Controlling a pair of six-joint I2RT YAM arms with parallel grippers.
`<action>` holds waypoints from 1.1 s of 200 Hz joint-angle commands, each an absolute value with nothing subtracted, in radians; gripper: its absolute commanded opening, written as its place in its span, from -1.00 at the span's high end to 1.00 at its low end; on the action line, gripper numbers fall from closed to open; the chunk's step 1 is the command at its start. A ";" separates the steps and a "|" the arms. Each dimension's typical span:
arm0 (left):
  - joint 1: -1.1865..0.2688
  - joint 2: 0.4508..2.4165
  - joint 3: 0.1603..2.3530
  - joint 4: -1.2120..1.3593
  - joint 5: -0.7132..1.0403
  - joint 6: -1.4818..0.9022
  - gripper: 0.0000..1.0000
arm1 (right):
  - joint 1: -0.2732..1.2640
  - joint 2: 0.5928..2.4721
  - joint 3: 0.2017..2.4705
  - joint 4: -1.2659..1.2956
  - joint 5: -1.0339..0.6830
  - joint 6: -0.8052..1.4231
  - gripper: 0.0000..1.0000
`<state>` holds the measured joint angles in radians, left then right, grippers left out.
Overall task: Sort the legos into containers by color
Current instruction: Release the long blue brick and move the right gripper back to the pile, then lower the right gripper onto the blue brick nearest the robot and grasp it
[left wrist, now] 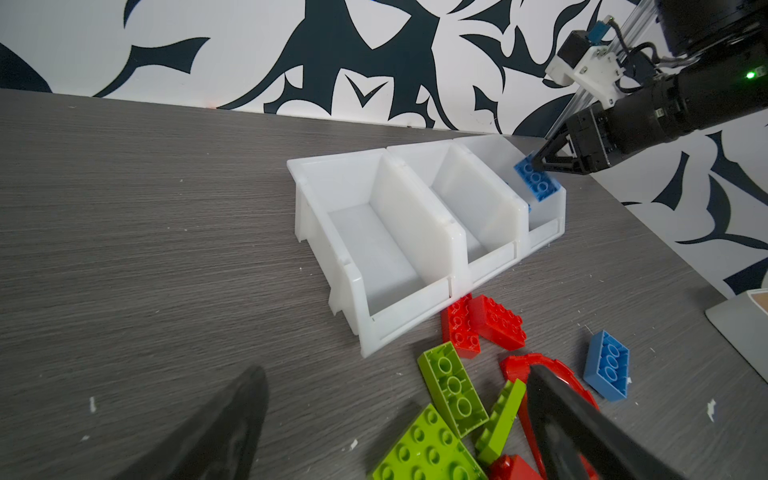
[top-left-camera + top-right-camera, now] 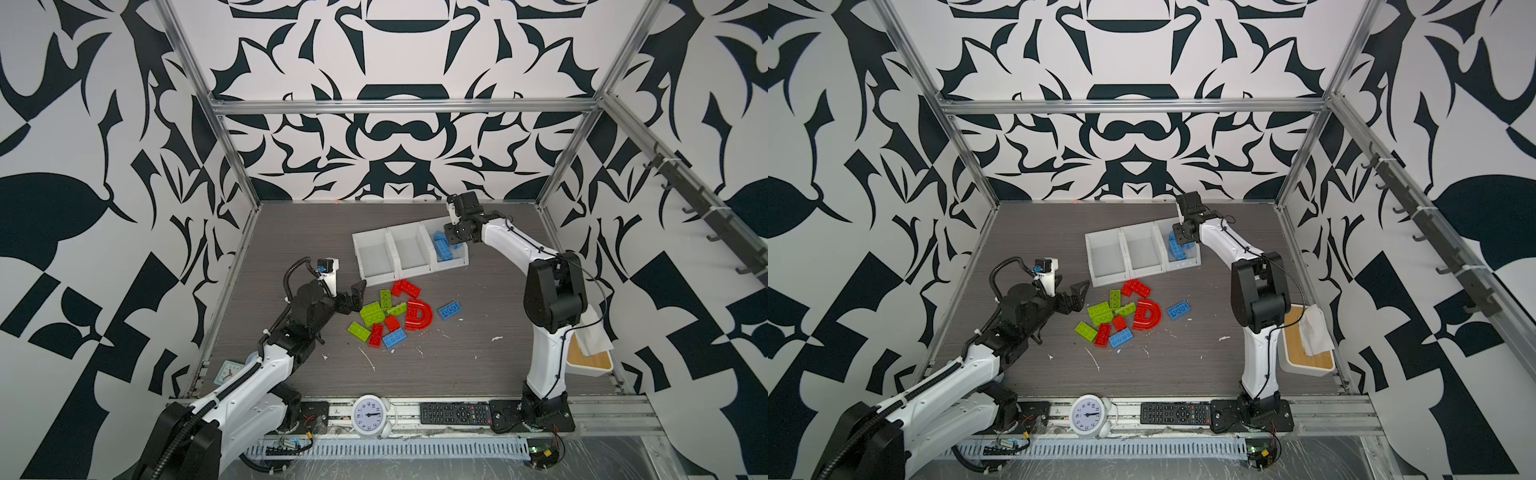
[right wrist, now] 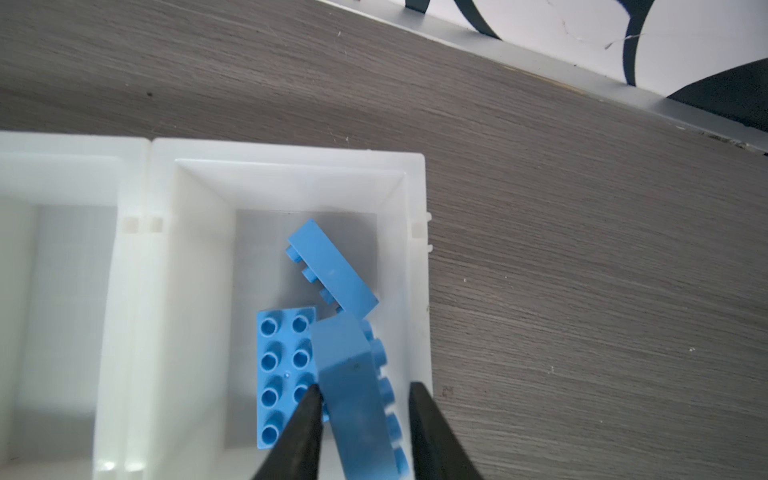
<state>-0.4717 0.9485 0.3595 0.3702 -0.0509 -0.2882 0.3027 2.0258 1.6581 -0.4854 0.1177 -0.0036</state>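
Note:
The containers point(image 2: 360, 253) point(image 2: 1094, 259) are three joined white bins at the table's far middle. The right bin point(image 3: 291, 166) point(image 1: 552, 232) holds blue legos point(image 2: 442, 249) point(image 2: 1177, 249). My right gripper point(image 2: 441, 238) point(image 2: 1173, 239) point(image 3: 365, 386) point(image 1: 538, 160) hangs over that bin, open; a blue brick point(image 3: 357, 395) stands tilted between its fingers, with a gap at one finger. The other two bins look empty. Red, green and blue legos lie loose in front: a red arch point(image 2: 419, 313) point(image 1: 519, 365), green bricks point(image 2: 372, 311) point(image 1: 453, 386), two blue bricks point(image 2: 450, 309) point(image 1: 607, 365). My left gripper point(image 2: 356, 297) point(image 2: 1079, 296) point(image 1: 397, 370) is open beside the pile's left edge, holding nothing.
A white box with a wooden lid and a tissue point(image 2: 590, 357) stands behind the right arm at the table's right edge. A round clock point(image 2: 370, 415) and a black remote point(image 2: 455, 412) lie on the front rail. White scraps point(image 2: 368, 359) dot the table.

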 commanded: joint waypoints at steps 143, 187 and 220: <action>-0.473 0.955 0.377 0.371 -0.052 -0.289 -0.99 | 0.468 1.415 1.010 -0.510 -0.083 0.095 -0.20; -0.473 0.962 0.377 0.376 -0.046 -0.293 -0.99 | 0.523 1.449 0.988 -0.559 0.006 0.075 -0.37; -0.474 0.963 0.377 0.374 -0.046 -0.293 -0.99 | 0.534 1.483 0.997 -0.567 -0.006 0.072 -0.39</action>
<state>-0.4717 0.9600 0.3595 0.3695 -0.0513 -0.2886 0.5262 1.4712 0.9806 -0.5358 -0.0296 0.0761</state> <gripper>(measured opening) 0.994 0.692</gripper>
